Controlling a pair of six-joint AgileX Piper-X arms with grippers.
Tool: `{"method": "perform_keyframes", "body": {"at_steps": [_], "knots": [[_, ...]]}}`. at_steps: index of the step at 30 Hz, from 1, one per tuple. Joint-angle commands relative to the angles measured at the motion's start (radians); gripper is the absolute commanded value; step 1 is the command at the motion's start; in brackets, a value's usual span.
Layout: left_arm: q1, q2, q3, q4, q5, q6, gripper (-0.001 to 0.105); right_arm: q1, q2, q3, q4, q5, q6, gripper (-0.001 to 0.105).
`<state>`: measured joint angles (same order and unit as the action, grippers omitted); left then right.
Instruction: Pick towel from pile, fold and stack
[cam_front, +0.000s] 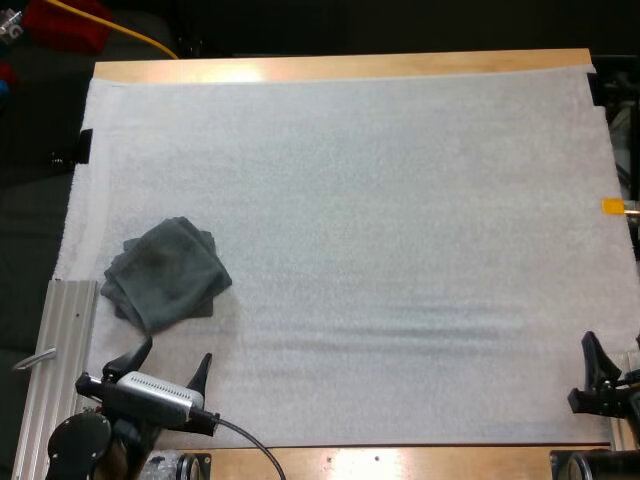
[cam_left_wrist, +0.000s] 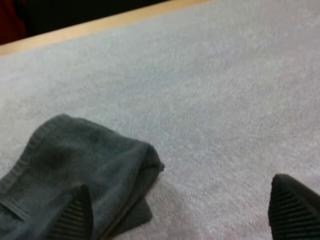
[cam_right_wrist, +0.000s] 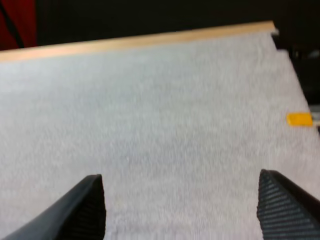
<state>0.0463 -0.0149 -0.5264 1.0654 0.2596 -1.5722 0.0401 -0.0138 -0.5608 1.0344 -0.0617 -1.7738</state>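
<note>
As you read the high view, count one dark grey-green towel (cam_front: 165, 273), folded, with layered edges at its near left side; you cannot tell from here whether those layers are one towel or several. It lies flat on the left part of the white mat (cam_front: 400, 250), well in from the far edge of the wooden table (cam_front: 340, 67).

You have two grippers. The left gripper (cam_front: 176, 352) sits high above the near left of the mat, just on the near side of the towel and pointing toward it. Its fingers are spread wide and released, with only mat between them. In the left wrist view the towel (cam_left_wrist: 75, 165) lies just ahead of the gripper (cam_left_wrist: 180, 185), one finger seen over its near edge; you cannot tell whether they touch.

The right gripper (cam_front: 600, 375) hangs high above the near right edge of the mat, well apart from the towel. In the right wrist view its fingers (cam_right_wrist: 181, 176) also stand wide apart, released over bare mat.
</note>
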Motion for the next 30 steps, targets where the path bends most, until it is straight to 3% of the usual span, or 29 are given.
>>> {"method": "perform_keyframes", "body": {"at_steps": [1, 30], "knots": [[-0.001, -0.137, -0.002, -0.019, -0.001, 0.000, 0.070, -0.004, -0.038, 0.007, -0.014, -0.009, -0.001, 0.063], [-0.004, -0.137, -0.002, -0.019, 0.001, 0.000, 0.070, -0.004, -0.037, 0.038, -0.012, -0.006, -0.001, 0.063]]}}
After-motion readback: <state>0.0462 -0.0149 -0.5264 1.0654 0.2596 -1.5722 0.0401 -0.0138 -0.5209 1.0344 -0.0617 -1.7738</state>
